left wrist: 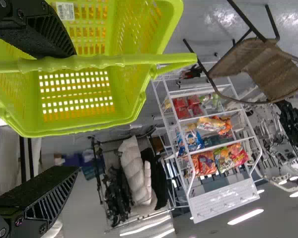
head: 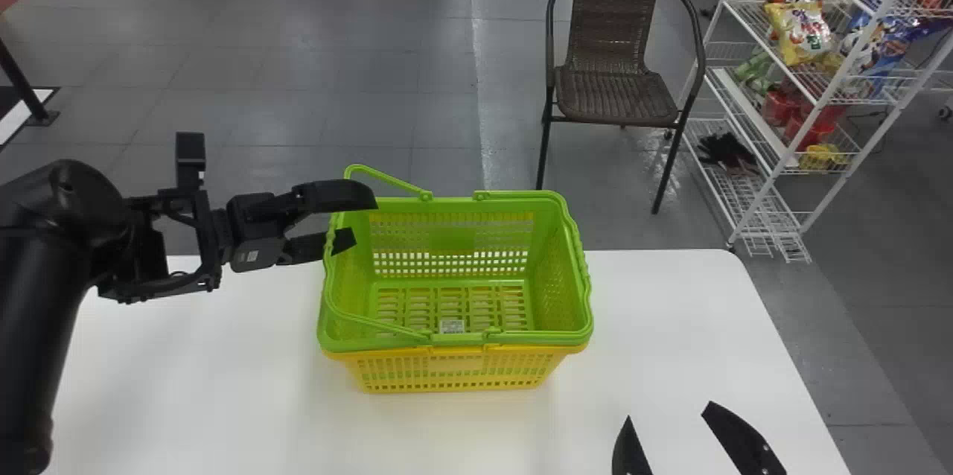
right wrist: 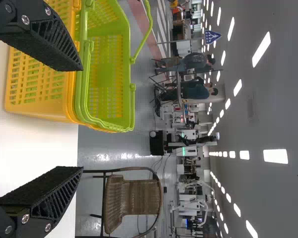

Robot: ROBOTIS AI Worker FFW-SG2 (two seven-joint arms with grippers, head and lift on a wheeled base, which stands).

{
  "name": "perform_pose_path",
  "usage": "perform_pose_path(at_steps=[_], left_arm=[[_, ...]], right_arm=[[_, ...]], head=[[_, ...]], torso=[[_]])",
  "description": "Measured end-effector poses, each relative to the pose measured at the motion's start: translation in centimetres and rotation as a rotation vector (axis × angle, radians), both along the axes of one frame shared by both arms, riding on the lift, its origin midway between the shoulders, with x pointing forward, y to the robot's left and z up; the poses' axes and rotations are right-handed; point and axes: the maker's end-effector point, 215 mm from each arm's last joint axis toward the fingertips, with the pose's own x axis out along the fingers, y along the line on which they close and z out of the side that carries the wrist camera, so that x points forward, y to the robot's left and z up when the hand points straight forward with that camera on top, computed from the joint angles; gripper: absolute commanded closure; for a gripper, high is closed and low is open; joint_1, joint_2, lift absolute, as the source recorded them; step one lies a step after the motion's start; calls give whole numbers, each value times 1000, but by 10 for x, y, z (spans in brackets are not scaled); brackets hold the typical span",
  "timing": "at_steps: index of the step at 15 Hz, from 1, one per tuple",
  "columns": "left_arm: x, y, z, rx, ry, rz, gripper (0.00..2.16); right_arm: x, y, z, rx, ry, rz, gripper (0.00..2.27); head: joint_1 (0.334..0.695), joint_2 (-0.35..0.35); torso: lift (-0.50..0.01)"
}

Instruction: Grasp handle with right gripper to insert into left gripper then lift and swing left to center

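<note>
Between the left gripper's parted fingers, the green basket's handle.

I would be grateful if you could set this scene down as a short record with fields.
green basket: stacked on the yellow basket
raised handle: the green basket's, tipped toward its left side
left tool: at the basket's left side, fingers apart, handle bar running between them, not clamped
right tool: near the table's right front, fingers apart, holding nothing
support: white table
beyond the table: woven chair
far right: wire rack with snack bags
</note>
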Motion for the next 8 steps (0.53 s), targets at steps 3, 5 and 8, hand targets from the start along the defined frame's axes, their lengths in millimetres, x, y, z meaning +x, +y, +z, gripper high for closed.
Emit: perform_pose_path(at_steps=[3,5,8], left_arm=[[-4,-16,9,-22,7,-41,80],[-6,-25,15,-45,16,-68,80],[-14,-42,17,-51,38,-113,80]], right_arm=[[1,-10,1,-2,-6,-17,107],[2,-15,1,-6,-7,-25,107],[10,-29,4,-19,-20,-47,103]], head=[[695,-110],[695,-136],[695,-162]], torso=[[0],[0],[0]])
